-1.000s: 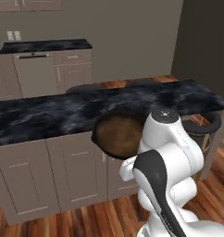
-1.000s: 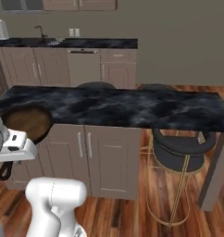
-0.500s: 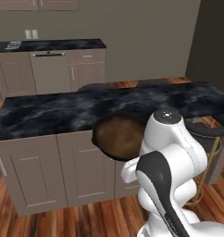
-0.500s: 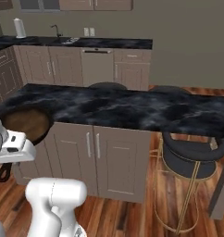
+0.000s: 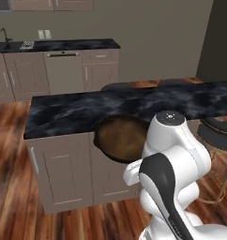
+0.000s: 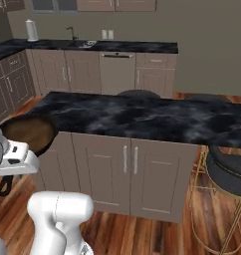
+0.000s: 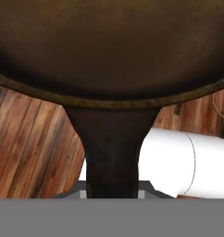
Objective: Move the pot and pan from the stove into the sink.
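Here we see the gripper clamped on the handle of the pan, a round dark-brown skillet held in the air before the island desk. The right base view adds the far sink. Since earlier, the whole scene has shifted as the base drives.

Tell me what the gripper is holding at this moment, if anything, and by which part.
The pan, a dark brown skillet, held by its short straight handle, which runs down into the shut gripper. The pan hangs in the air beside the island counter.
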